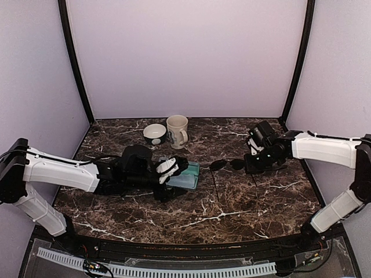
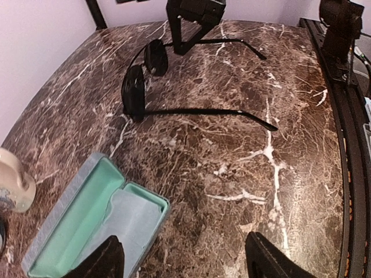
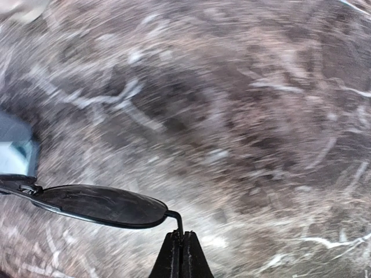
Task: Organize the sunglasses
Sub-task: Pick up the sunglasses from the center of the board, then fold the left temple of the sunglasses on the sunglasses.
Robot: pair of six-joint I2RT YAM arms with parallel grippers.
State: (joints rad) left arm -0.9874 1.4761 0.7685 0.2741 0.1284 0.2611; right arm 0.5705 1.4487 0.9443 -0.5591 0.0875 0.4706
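Farthest left, beyond the open case [image 2: 74,215] and well apart from it toward the back wall, a small bowl [image 1: 155,134] and a cream mug [image 1: 177,131] stand side by side on the marble table [image 1: 174,226]. The left gripper [image 2: 182,243] hovers at the case itself with its jaws spread wide and nothing between them; one finger [image 2: 107,260] hangs over the case's teal lining and the other is out over bare marble on the case's near side. The case lies with its lid thrown back, grey-blue outside. Just to the right of the case, and not touching it, are the thin black wire-framed sunglasses [image 2: 134,92]: lenses side by side, both long slim arms unfolded and stretching toward the front edge of the table. On the side of the sunglasses away from the case, the right gripper [image 3: 181,240] is pinched tight on the wire at the outer corner of one lens. The right wrist view shows the frame lifted off the marble.
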